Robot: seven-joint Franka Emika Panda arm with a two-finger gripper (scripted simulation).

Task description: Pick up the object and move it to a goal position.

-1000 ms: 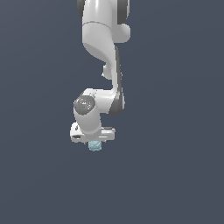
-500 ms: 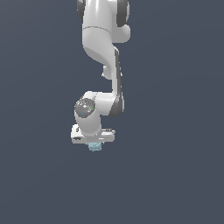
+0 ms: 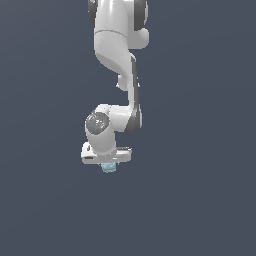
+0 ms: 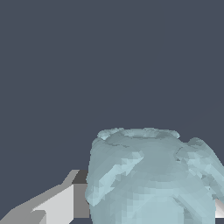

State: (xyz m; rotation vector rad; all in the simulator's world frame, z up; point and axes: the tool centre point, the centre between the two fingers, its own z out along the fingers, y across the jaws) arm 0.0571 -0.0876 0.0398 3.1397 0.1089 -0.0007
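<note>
The object (image 3: 108,167) is a small pale teal-blue lumpy blob that peeps out just under the white hand of the arm in the exterior view. My gripper (image 3: 108,166) points down and is shut on it; the fingers are hidden there by the hand and the blob. In the wrist view the object (image 4: 151,179) fills the near field, pressed between a grey-white finger (image 4: 52,205) on one side and a sliver of the other finger (image 4: 220,208) on the far side.
A plain dark grey-blue ground (image 3: 200,200) fills the scene all around the arm. The white arm (image 3: 117,55) comes down from the top of the exterior view. No other object shows.
The hand with the object has moved at most a touch lower over the last second. The grip has only just closed.
</note>
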